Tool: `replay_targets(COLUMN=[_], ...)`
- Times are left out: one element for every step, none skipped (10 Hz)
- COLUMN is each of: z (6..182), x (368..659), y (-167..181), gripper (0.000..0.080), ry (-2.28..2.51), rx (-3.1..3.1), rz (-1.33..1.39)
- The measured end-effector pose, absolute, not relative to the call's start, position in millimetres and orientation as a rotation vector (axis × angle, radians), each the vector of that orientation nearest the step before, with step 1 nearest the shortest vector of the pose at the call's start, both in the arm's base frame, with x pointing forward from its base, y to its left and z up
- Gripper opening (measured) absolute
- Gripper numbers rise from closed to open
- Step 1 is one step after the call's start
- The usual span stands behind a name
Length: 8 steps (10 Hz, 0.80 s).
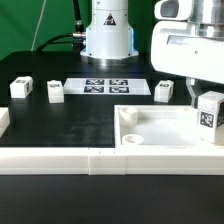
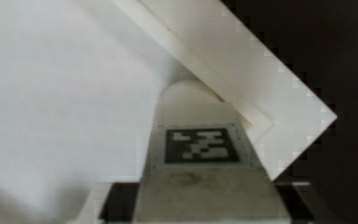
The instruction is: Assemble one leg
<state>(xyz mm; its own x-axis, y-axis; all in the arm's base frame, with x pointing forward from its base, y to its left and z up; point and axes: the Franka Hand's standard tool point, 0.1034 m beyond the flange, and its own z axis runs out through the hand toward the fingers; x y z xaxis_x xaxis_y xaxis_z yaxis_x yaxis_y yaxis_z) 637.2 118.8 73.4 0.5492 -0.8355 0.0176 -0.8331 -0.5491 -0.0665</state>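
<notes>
"Where does the arm stand?"

"Its white base (image 1: 108, 38) is at the back, near the middle of the exterior view. The links between the base and the wrist are out of frame."

"And the hand?"

"The hand (image 1: 207, 98) is at the exterior view's right. Its broad white body fills the upper corner there, and it points straight down."

"Are the fingers apart or together?"

"They are closed on the leg (image 1: 209, 112). In the wrist view the dark fingers (image 2: 297, 200) sit against the leg's two sides, one on each flank, and no gap shows between pad and plastic."

"Is the hand tilted?"

"No, it looks upright, with the fingers hanging level."
</notes>
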Motion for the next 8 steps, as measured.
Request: replay_targets(z=[73.3, 73.2, 72.8, 72.5, 72.2, 72.1, 72.1, 72.1], x=[636.9, 636.8, 636.2, 635.8, 635.8, 636.0, 636.2, 636.1], y=[119.1, 119.3, 120.6, 122.7, 124.3, 124.2, 124.1, 124.3], gripper=[0.029, 0.029, 0.029, 0.029, 0.029, 0.029, 0.029, 0.029], ry=[1.591, 1.663, 1.843, 1.96, 2.039, 2.121, 2.175, 2.171], rx=[-2.648, -2.601, -2.469, -2.372, -2.3, -2.208, -2.15, -2.154], rz=[-0.069, -0.066, -0.051, -0.042, -0.039, -0.02, -0.012, -0.012])
